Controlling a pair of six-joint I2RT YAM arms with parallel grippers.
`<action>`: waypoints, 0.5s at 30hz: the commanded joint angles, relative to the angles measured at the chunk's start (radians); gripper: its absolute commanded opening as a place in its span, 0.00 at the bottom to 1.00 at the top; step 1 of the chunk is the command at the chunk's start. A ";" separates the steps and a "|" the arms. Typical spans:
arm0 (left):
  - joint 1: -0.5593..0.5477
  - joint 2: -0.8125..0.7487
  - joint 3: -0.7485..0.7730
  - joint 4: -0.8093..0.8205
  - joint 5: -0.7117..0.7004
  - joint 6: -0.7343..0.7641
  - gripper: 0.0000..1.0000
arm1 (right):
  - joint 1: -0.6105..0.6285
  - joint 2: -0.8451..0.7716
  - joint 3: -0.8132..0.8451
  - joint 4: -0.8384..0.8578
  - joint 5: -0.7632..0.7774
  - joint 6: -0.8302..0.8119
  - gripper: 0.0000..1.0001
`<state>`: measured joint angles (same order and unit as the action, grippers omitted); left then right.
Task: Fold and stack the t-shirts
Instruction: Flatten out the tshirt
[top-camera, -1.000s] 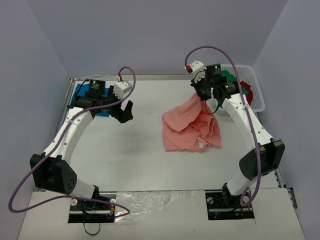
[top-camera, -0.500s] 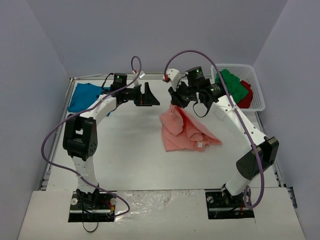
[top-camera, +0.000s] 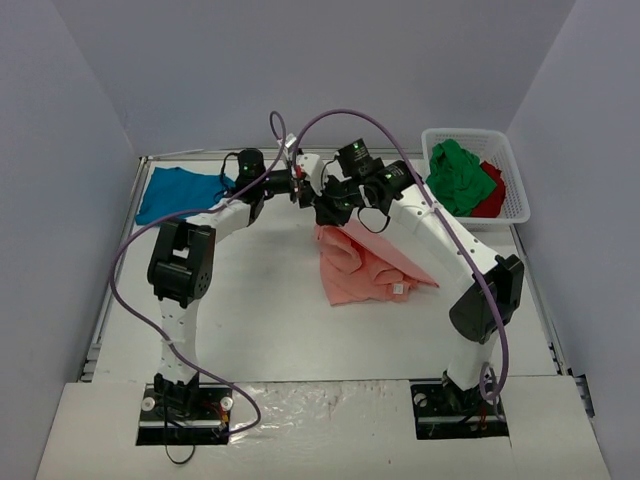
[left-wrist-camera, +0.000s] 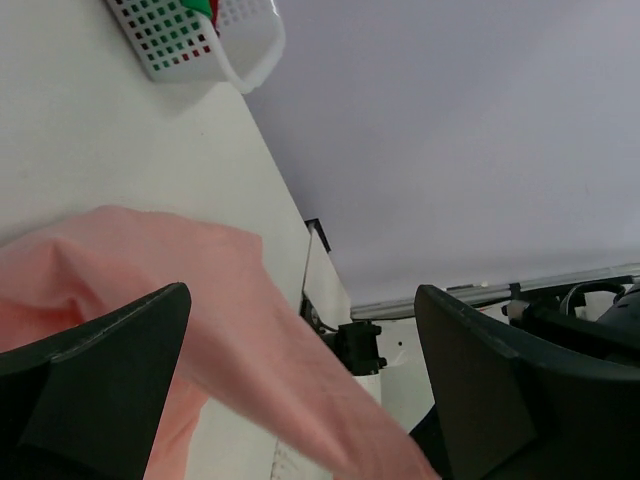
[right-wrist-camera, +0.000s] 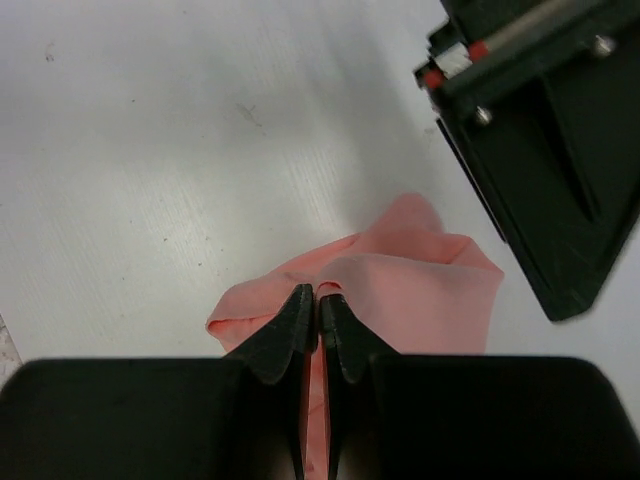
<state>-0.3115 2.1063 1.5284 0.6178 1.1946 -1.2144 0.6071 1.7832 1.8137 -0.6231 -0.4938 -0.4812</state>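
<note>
Both arms have swung in from their earlier spots and now meet at the middle rear of the tabletop (top-camera: 250, 300). The right tool (right-wrist-camera: 320, 300) is closed, pinching a raised fold of the salmon-pink t-shirt (top-camera: 365, 270); the rest lies mid-tabletop. The left tool (left-wrist-camera: 300, 330) gapes wide, holding nothing, with pink cloth showing between its fingers. The teal-blue t-shirt (top-camera: 170, 193) lies rear left; the green t-shirt (top-camera: 460, 175) and red t-shirt (top-camera: 491, 192) sit in the white basket (top-camera: 470, 132)

A white plastic mesh basket (top-camera: 517, 190) sat at the far right corner of the pale counter (top-camera: 250, 295), which was enclosed by plain grey-lilac walls (top-camera: 300, 70).
</note>
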 joint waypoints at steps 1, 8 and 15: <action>-0.050 -0.012 0.027 0.252 0.059 -0.174 0.94 | 0.042 0.015 0.067 -0.059 0.011 -0.031 0.00; -0.100 -0.009 0.029 0.162 0.158 -0.139 0.79 | 0.051 -0.013 0.030 -0.069 0.075 -0.054 0.00; -0.071 -0.020 -0.030 0.181 0.252 -0.223 0.68 | 0.054 -0.079 -0.042 -0.066 0.156 -0.077 0.00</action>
<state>-0.4107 2.1212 1.5093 0.7147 1.3716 -1.3659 0.6617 1.7798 1.7878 -0.6720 -0.3840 -0.5373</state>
